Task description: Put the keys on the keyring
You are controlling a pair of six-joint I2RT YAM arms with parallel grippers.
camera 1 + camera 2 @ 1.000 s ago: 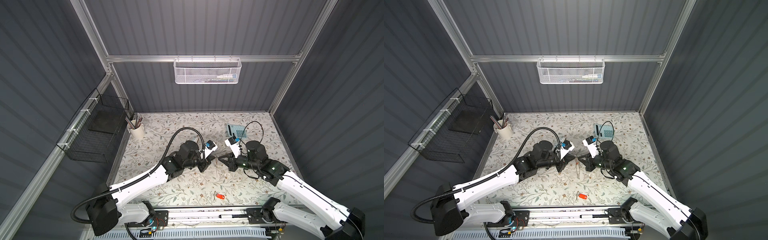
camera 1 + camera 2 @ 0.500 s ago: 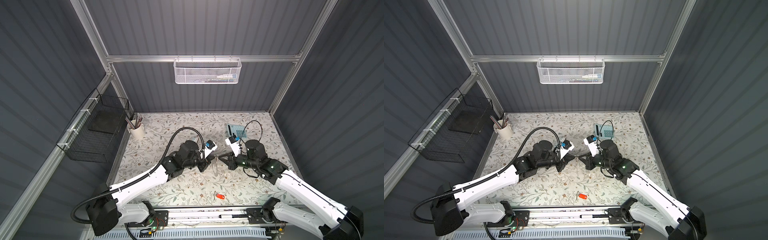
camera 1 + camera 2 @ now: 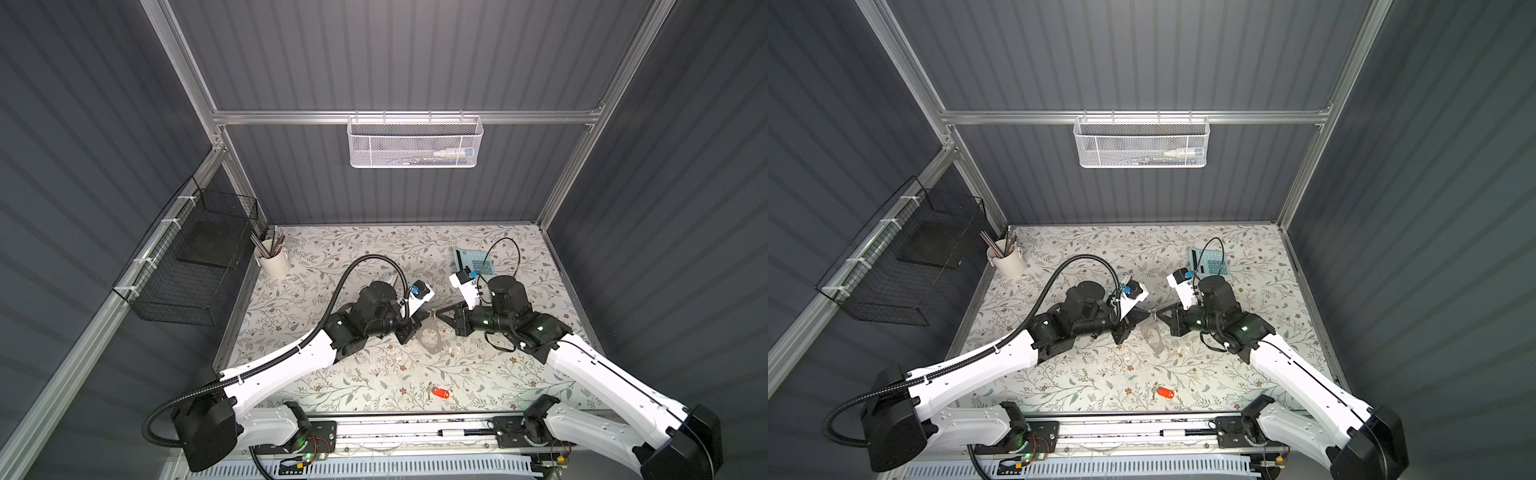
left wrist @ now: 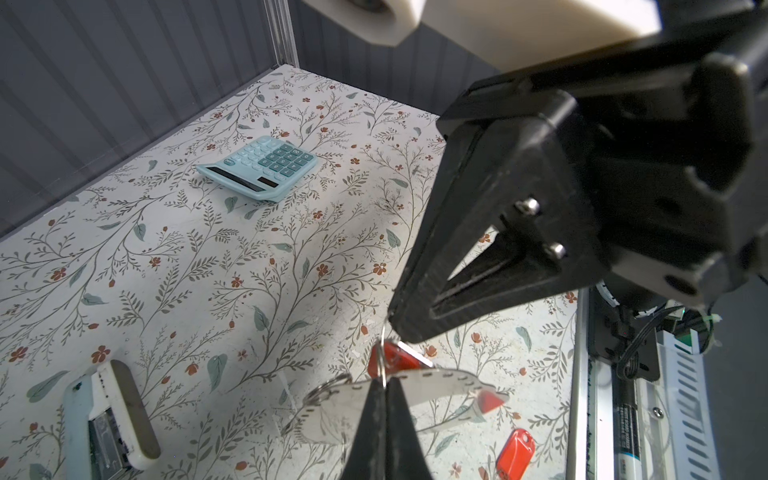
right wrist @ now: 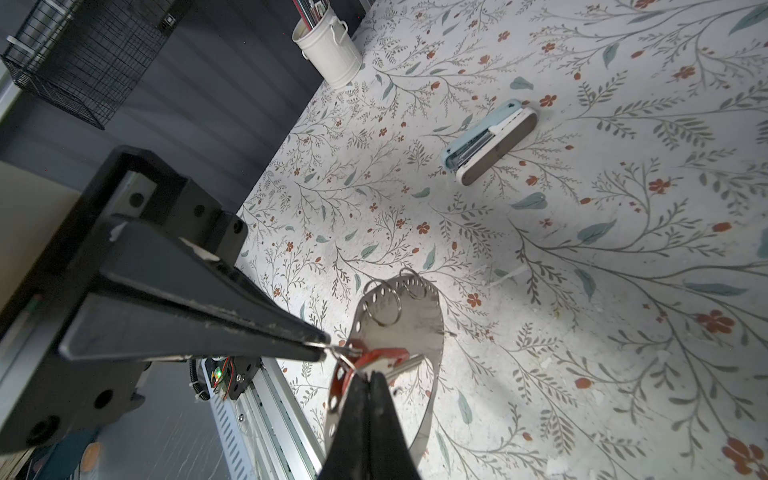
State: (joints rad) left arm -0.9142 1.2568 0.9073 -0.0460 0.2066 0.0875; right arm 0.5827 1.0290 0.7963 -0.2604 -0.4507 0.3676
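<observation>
**Top views.** In both top views, the left gripper and the right gripper were positioned tip to tip over the middle of the table, each with its jaws pressed together. The keyring was held tilted just below the two tips. A loose key was laid near the front edge, well apart from the keyring. Three containers were noted:
- A white mesh basket was hung on the rear rail, with a pale tube-like item laid in it.
- A black wire basket was fixed to the side wall, with a dark flat slab in it.
- A white cup was set at the rear corner of the table, with several rods stood in it.

A calculator was laid behind the right arm.

**Left wrist view.** The left gripper was shown pinching the rim of the keyring. The right gripper was shown closed on the thin metal loop of the held key, which was touching the keyring. A stapler was laid on the table.

**Right wrist view.** The right gripper was shown clamped at the held key. Small wire rings were threaded through holes in the keyring's rim. The cup was seen with its rods upright.
</observation>
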